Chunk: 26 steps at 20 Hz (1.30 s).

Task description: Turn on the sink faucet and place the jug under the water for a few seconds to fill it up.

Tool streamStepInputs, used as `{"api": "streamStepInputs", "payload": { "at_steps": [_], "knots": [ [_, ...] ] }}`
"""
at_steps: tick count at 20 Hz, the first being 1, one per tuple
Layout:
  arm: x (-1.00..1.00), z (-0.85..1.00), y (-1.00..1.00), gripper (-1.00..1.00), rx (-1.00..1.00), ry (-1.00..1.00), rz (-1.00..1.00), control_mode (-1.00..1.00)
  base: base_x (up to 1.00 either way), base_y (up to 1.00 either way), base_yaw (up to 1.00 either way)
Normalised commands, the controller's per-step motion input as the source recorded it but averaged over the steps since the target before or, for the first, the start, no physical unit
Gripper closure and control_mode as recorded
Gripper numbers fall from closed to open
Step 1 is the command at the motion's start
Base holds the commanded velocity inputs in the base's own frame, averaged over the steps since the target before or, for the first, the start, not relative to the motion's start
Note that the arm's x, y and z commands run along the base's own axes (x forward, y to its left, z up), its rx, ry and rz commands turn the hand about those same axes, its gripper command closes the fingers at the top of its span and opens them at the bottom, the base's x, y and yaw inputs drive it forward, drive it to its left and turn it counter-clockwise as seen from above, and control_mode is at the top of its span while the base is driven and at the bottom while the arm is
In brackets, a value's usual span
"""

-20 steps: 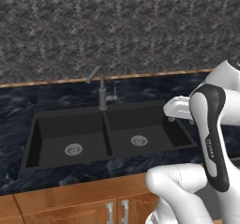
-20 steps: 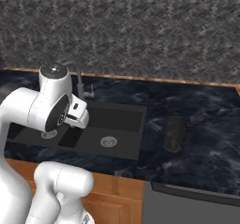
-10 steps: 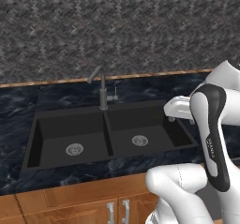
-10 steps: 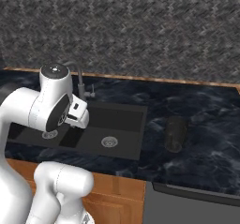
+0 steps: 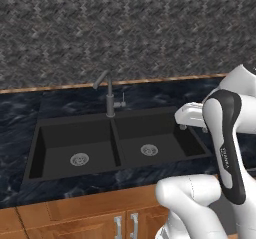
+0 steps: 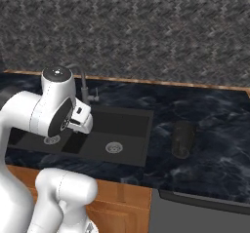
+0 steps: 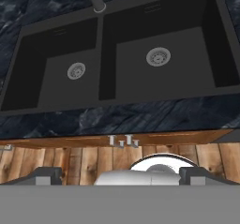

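I see a black sink with round silver drains, a dark grey faucet, and a nearly black jug. The worktop is dark blue-black marble with pale veins. Behind it, the wall is grey herringbone. The cabinet fronts are warm brown wood with silver handles.

Hidden behind the white arm in the right base view: most of the sink's basin at 9 o'clock and the bottom of the faucet. Cut off by the top edge in the hand view: all but the faucet's base. Dark, but clear enough to tell: the jug stands on the tabletop.
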Motion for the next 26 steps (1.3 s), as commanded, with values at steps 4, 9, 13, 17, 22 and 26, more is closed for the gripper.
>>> {"api": "streamStepInputs", "payload": {
  "at_steps": [4, 9, 13, 17, 22, 26],
  "knots": [
    [0.02, 0.00, 0.00, -1.00, 0.00, 0.00, 0.00, -1.00, 0.00, 0.00, 0.00],
    [0.63, -0.11, 0.05, -1.00, 0.00, -0.01, -0.02, -1.00, 0.00, 0.00, 0.00],
    [0.55, -0.01, 0.00, -1.00, 0.00, 0.00, 0.00, -1.00, 0.00, 0.00, 0.00],
    [0.74, 0.00, 0.00, -1.00, 0.05, 0.00, 0.05, -1.00, 0.00, 0.00, 0.00],
    [0.88, 0.00, -0.02, -1.00, 0.07, 0.00, 0.13, -1.00, 0.00, 0.00, 0.00],
    [0.85, 0.00, 0.00, -1.00, 0.06, 0.00, 0.15, -1.00, 0.00, 0.00, 0.00]
  ]
}}
